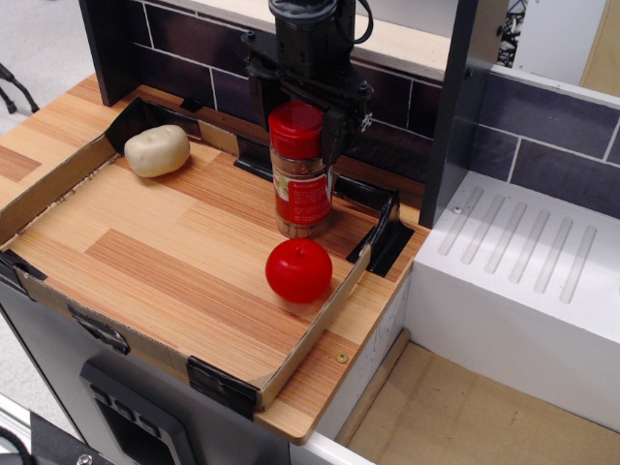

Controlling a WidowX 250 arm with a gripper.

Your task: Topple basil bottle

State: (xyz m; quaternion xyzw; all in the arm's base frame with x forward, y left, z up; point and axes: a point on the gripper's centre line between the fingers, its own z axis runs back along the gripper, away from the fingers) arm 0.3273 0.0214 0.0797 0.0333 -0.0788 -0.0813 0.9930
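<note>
The basil bottle point(302, 194) stands upright near the back right of the wooden tray point(145, 252), clear with a red cap and a red label. My black gripper point(300, 114) hangs just behind and above the cap, with one finger point(334, 136) showing to the cap's right. The jaws are spread about as wide as the cap and hold nothing. Whether the fingers touch the bottle I cannot tell.
A glossy red ball-like fruit point(298, 269) lies just in front of the bottle. A cream potato-shaped object point(157, 150) lies at the tray's back left. A dark tiled wall and a black post point(455, 107) stand behind, and a white ribbed drainboard point(523, 252) lies to the right.
</note>
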